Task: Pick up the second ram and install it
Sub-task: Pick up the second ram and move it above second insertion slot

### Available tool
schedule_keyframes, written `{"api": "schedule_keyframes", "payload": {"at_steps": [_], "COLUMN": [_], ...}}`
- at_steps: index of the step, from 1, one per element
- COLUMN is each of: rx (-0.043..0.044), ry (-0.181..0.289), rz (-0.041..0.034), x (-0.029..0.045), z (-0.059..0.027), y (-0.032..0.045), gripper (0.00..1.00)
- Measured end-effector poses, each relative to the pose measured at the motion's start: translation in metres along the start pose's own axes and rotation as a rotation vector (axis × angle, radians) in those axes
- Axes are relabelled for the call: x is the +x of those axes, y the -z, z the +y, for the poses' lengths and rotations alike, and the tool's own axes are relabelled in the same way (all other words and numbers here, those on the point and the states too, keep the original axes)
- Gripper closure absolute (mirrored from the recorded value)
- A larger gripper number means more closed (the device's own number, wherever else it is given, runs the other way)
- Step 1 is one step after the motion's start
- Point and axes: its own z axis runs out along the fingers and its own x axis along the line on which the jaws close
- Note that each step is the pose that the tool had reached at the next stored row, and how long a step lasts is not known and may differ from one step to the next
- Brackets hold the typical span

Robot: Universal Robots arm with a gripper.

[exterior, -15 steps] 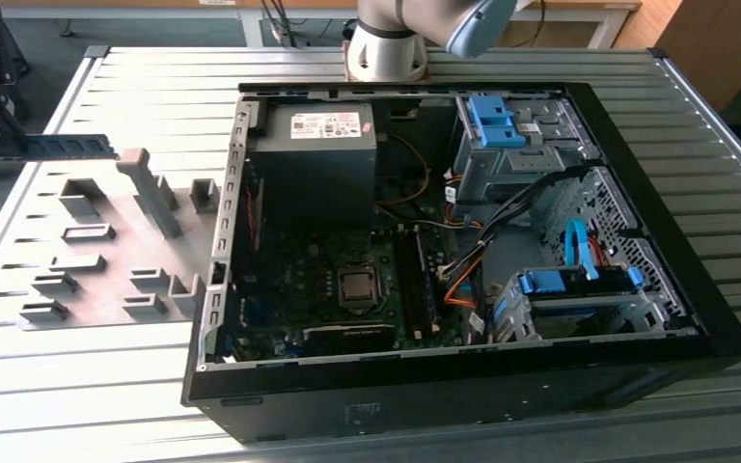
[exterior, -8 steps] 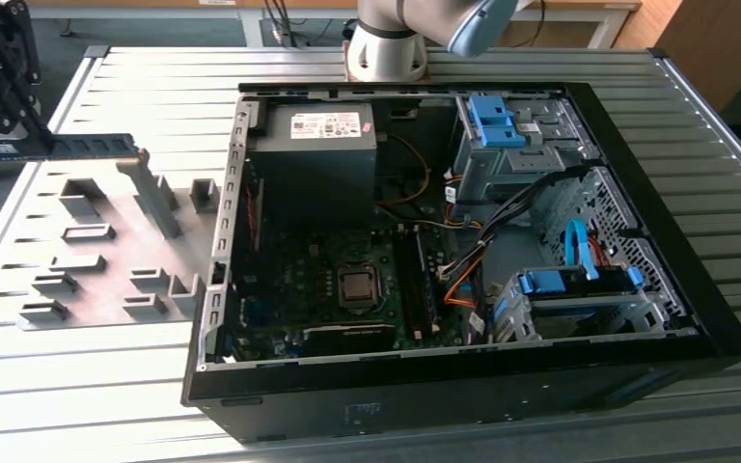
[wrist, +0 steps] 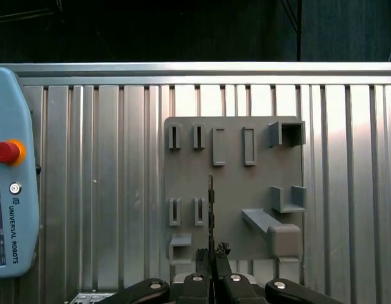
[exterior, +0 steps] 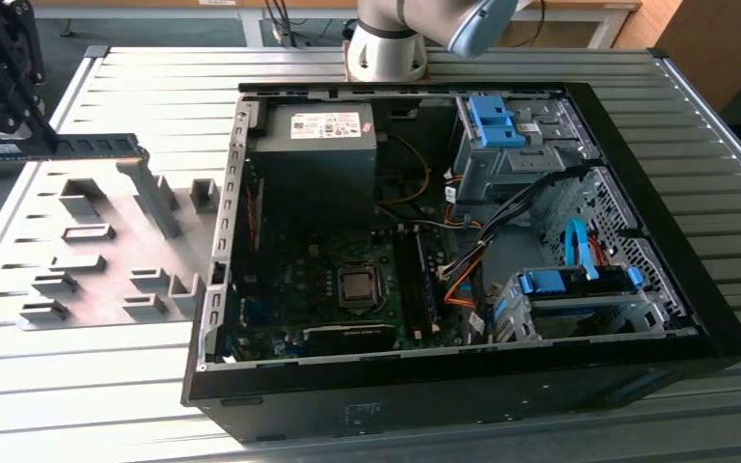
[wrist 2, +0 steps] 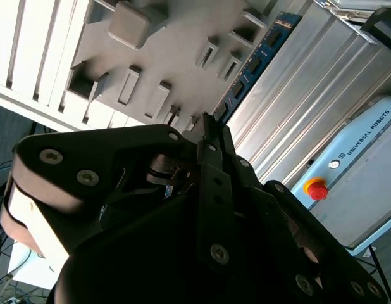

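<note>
The tool [wrist: 212, 253] is clamped shut on the second ram [exterior: 74, 146], pinching it near the middle across the flat faces, w/ both ends poking out free. In the exterior view it's held level at that view's left, by the far edge of the grey tray [exterior: 100, 280]. It looks to be up off the tray, not in any slot. It's well apart from the open PC case [exterior: 409, 410] and its black mobo sockets [exterior: 412, 280]. In the first wrist view I get it edge-on, a thin line running out from the tool over the tray.

Handling, my read: v. light, so weight's no issue. The board is stiff but thin, so bending or twist is the worry. A mid grip gives a shorter lever each side, and any knock on a free end could skew it in the grip. Chips + contact edge are prob. fragile. Best hold is on the board faces near the middle, off the contacts.
</note>
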Motion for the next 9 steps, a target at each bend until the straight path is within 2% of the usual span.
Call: {"api": "schedule_keyframes", "payload": {"at_steps": [9], "rx": [0.0000], "ry": [0.000], "rz": [0.0000], "x": [-0.0004], "z": [-0.0180], "y": [0.0005], "gripper": [0.86]}}
